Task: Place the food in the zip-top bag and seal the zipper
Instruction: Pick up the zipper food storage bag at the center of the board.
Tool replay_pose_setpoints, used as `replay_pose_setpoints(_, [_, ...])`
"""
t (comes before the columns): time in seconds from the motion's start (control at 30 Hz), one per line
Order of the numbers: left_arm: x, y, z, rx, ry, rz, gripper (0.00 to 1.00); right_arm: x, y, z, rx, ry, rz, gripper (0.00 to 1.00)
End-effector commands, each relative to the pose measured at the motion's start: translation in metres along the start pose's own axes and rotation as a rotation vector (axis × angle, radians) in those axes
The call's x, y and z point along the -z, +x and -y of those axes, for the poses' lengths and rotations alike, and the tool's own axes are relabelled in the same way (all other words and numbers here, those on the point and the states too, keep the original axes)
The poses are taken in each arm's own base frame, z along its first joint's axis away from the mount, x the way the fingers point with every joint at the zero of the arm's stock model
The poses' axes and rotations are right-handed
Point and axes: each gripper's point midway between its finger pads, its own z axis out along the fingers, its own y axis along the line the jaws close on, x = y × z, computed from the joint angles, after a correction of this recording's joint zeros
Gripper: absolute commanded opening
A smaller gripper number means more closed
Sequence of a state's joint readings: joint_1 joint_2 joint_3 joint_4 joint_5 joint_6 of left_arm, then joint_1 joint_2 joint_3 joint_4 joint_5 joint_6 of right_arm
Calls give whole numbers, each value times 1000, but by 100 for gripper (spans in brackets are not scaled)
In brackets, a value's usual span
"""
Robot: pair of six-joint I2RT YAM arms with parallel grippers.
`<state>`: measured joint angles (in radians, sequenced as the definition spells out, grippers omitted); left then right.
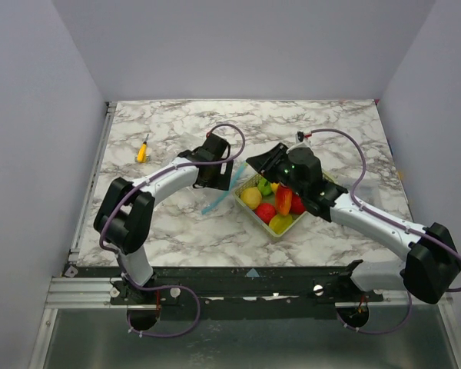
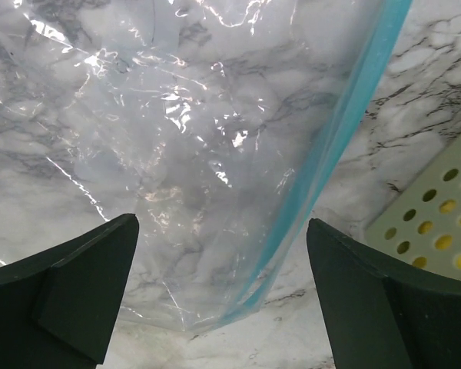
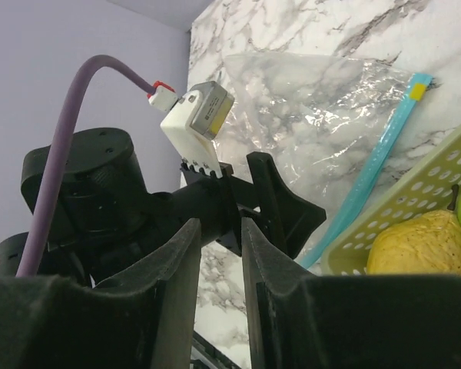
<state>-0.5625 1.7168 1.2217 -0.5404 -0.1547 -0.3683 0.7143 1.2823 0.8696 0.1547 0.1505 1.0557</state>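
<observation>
Open left pincer hovers over zip-top bag.

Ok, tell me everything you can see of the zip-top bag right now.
The zip-top bag is clear, thin, crinkled plastic lying flat on the marble table, with nothing visible inside. Its light-blue zipper runs along the edge facing the mesh basket, with a small yellow tab at one end in the right wrist view. The left gripper hovers open above its zipper corner, not touching it as far as I can tell.
</observation>
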Motion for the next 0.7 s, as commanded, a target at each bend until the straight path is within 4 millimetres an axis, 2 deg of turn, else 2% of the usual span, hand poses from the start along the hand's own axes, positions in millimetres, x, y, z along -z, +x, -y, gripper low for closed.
replay_pose_setpoints(0.0, [-12, 1, -10, 7, -78, 0, 89, 2, 6, 17, 35, 51, 0, 31])
replay_pose_setpoints(0.23, [-26, 20, 2, 14, -3, -49, 75, -4, 9, 15, 33, 39, -13, 32])
replay_pose_setpoints(0.27, [-29, 24, 1, 19, 3, -60, 69, -5, 11, 16, 33, 40, -20, 32])
replay_pose_setpoints(0.37, [-30, 26, 3, 35, 17, -67, 39, -7, 17, 20, 33, 44, -40, 32])
replay_pose_setpoints(0.4, [-29, 25, 3, 39, 21, -60, 26, -7, 19, 21, 33, 44, -45, 33])
replay_pose_setpoints(0.43, [-27, 22, 2, 46, 18, -49, 7, -8, 21, 22, 33, 43, -53, 33])
replay_pose_setpoints(0.47, [-24, 20, 0, 59, 12, -42, 0, -8, 23, 23, 34, 45, -61, 34])
replay_pose_setpoints(0.53, [-15, 12, 0, 67, 23, -26, 0, -10, 27, 25, 34, 45, -80, 34])
replay_pose_setpoints(0.67, [27, -13, 3, 88, 84, 75, 0, -13, 34, 29, 33, 57, -106, 36])
